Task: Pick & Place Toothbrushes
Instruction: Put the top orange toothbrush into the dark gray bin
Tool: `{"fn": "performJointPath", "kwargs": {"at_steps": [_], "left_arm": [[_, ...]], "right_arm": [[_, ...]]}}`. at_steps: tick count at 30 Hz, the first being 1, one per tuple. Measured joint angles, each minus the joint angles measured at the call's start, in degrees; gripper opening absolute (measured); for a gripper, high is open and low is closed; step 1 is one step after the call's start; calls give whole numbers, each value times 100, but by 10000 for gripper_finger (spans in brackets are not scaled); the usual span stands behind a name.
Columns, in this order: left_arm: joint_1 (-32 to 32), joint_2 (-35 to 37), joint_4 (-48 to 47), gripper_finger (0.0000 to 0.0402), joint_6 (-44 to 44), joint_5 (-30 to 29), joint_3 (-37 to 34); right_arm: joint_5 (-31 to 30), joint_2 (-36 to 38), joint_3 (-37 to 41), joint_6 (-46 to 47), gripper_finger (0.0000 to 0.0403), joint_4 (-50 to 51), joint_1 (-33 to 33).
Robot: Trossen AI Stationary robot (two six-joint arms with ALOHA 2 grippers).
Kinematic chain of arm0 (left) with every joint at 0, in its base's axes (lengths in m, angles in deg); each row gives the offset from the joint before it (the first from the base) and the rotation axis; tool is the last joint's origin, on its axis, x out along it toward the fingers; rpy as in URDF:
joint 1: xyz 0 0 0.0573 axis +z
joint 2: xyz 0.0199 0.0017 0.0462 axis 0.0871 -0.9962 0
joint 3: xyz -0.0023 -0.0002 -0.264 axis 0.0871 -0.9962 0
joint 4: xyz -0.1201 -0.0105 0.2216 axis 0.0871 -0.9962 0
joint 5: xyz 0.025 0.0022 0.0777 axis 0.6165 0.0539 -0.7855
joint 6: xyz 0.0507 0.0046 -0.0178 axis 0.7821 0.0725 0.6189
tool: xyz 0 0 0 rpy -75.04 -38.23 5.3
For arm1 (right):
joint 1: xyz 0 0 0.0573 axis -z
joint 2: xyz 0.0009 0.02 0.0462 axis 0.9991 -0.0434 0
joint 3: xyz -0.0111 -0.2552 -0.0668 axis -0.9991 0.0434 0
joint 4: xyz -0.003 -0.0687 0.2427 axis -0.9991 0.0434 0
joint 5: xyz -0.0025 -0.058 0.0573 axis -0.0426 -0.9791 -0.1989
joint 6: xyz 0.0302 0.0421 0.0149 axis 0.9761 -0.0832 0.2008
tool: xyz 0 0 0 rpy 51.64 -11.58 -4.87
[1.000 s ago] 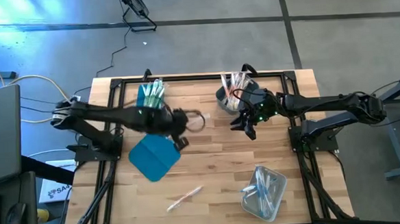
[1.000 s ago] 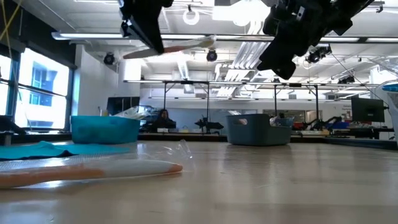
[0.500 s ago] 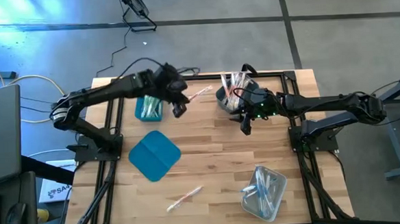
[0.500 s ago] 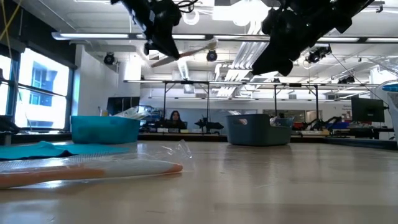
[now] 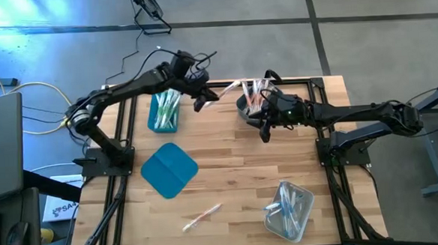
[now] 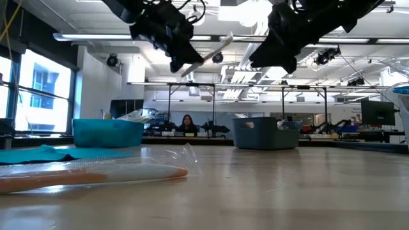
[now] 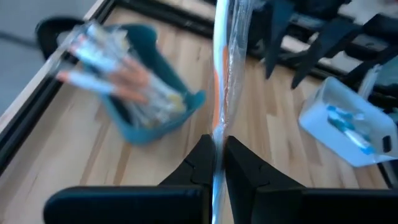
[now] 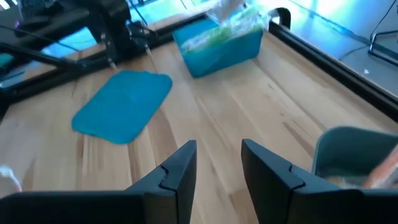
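My left gripper (image 5: pixel 202 99) hangs high over the table's far edge between the teal bin (image 5: pixel 164 112) and the grey bin (image 5: pixel 248 107), shut on a wrapped toothbrush (image 5: pixel 223 88) with an orange part. The teal bin holds green toothbrushes, and the grey bin holds pink-orange ones (image 5: pixel 255 87). My right gripper (image 5: pixel 264 129) is open, just near of the grey bin and above the wood. One more toothbrush (image 5: pixel 202 215) lies flat on the table near the front edge. A clear bin (image 5: pixel 288 209) holds blue ones. My left gripper pinches the wrapped toothbrush between its two fingers (image 7: pixel 202 158), near one end (image 7: pixel 217 134). The stick runs along the fingers and most of it juts out past the tips (image 7: pixel 225 56). It is lifted clear and points toward the grey bin, its free end tilted up (image 6: pixel 220 45).
A flat teal lid (image 5: pixel 168 170) lies left of centre. Black frame rails (image 5: pixel 217 83) run along the table's far and side edges. In the low view a person (image 6: pixel 187 121) sits far back in the room. Bare wood lies between the lid and the clear bin.
My left gripper, holding the toothbrush throughout, has swung from above the teal lid toward the far edge, passing the teal bin, and now points toward the grey bin. My right gripper has drawn a little toward the far edge beside the grey bin.
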Motion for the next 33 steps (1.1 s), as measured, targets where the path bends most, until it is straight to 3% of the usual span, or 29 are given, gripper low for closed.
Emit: {"fn": "performJointPath", "kwargs": {"at_steps": [8,13,25,33], "left_arm": [[-80,-262,824,12,222,323,2],[-79,-260,829,17,363,339,2],[-79,-260,858,14,391,451,2],[-81,-260,856,21,389,483,2]], "right_arm": [[-51,0,0,-54,120,-80,6],[-678,0,0,-104,126,-578,28],[-780,-1024,0,-505,251,-2851,96],[-776,-1932,2,-504,265,-4447,356]]}}
